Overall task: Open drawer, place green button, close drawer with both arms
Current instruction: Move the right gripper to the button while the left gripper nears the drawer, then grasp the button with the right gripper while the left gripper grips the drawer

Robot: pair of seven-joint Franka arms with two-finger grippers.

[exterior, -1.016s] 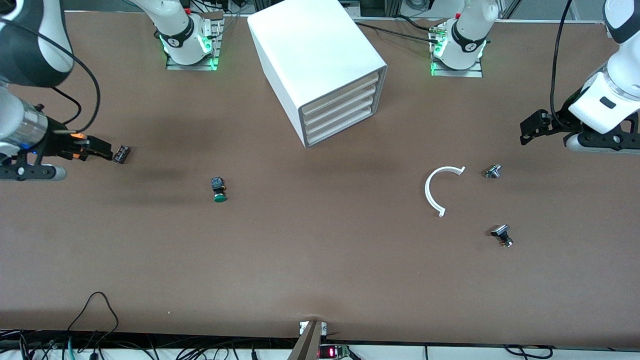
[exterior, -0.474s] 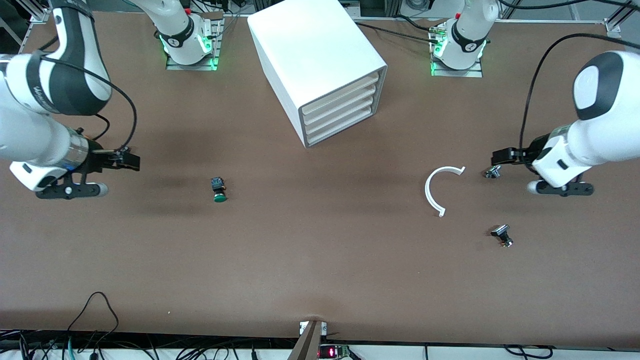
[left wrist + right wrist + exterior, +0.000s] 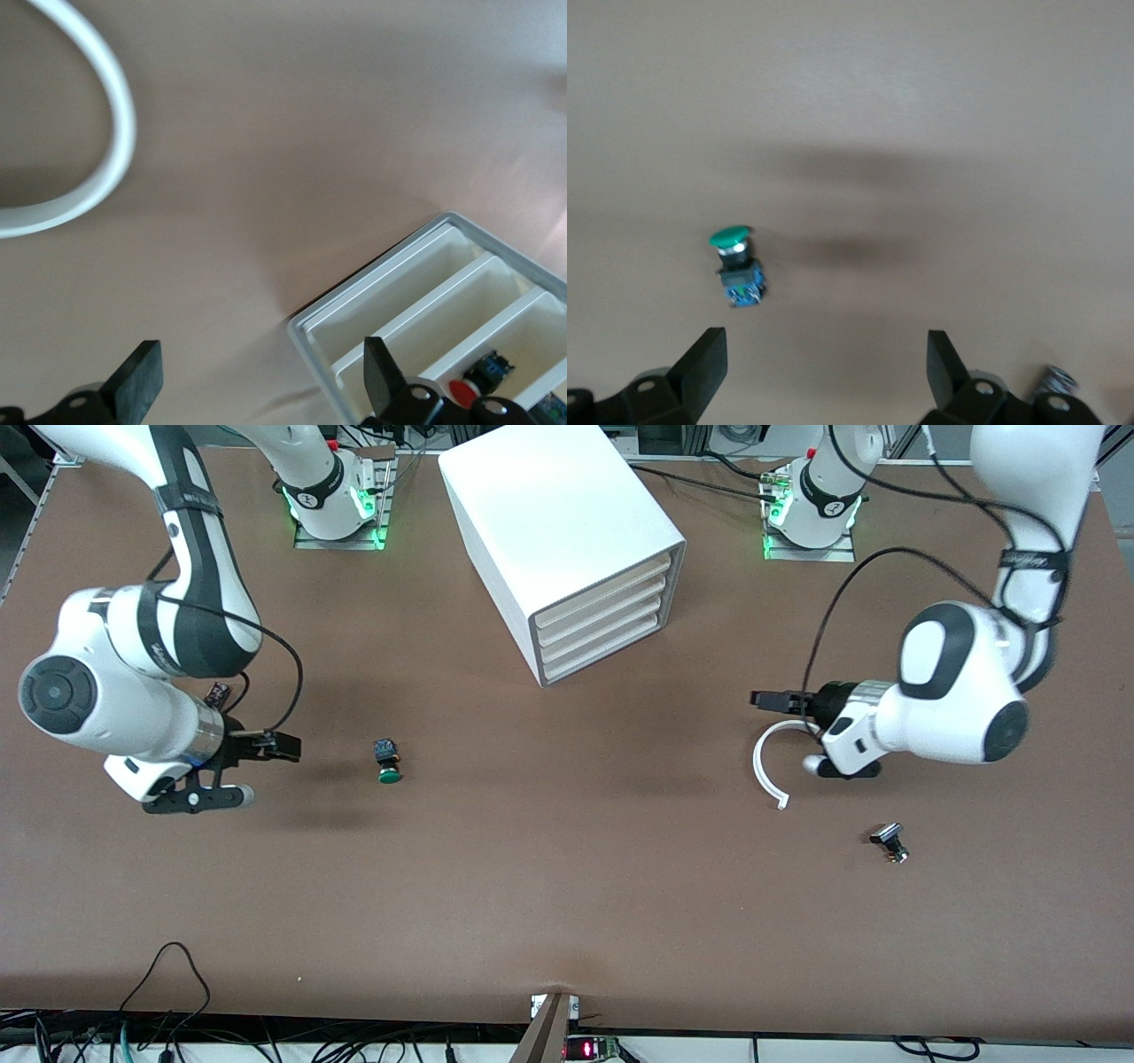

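The green-capped button (image 3: 387, 763) lies on its side on the brown table, toward the right arm's end. It also shows in the right wrist view (image 3: 735, 266). My right gripper (image 3: 282, 747) hangs open and empty over the table beside the button, between it and the right arm's end; its fingertips (image 3: 704, 363) frame bare table. The white cabinet (image 3: 549, 522) stands mid-table; its lowest drawer (image 3: 602, 654) is shut, like the three above. My left gripper (image 3: 765, 700) is open and empty over the white ring; its view shows the cabinet's drawer fronts (image 3: 425, 301).
A white C-shaped ring (image 3: 762, 775) lies under the left gripper and shows in the left wrist view (image 3: 111, 133). A black-capped metal part (image 3: 889, 841) lies nearer the front camera. A small black part (image 3: 218, 691) peeks out by the right arm.
Both arms have swung in from the table's ends. The right gripper has come close to the button. The left gripper has moved over the ring, and its arm now hides a small silver part.
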